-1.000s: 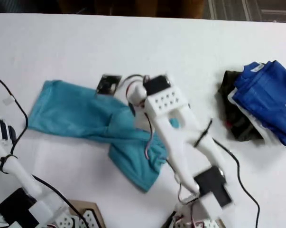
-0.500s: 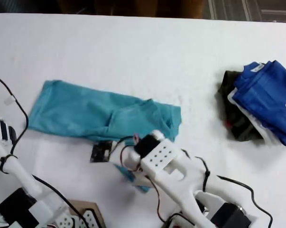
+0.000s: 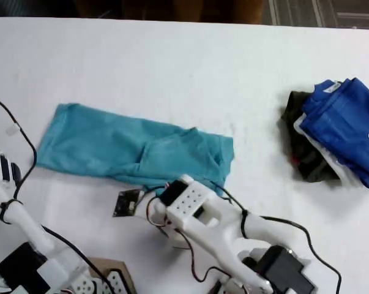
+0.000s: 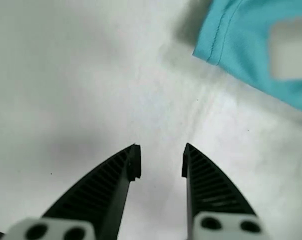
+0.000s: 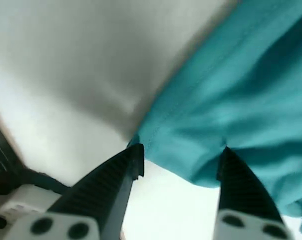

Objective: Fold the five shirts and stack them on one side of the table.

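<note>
A teal shirt [image 3: 135, 150] lies partly folded on the white table [image 3: 172, 67], left of the middle. My right arm [image 3: 193, 211] is low over the near edge of that shirt. My right gripper [image 5: 181, 157] is open, with the teal shirt's hem [image 5: 156, 127] just past its fingertips and nothing held. My left gripper [image 4: 161, 160] is open above bare table, and a corner of the teal shirt [image 4: 251, 45] lies beyond it. Folded shirts, a blue one [image 3: 346, 125] on top, are stacked at the table's right side.
My left arm [image 3: 13, 226] and its cables sit at the near left corner. A brown board [image 3: 114, 272] lies at the near edge. The table's far half is bare white surface.
My right arm has drawn back from over the shirt toward the near edge. The shirt's lower flap, which spread toward the near edge, is still there, mostly hidden under my right arm.
</note>
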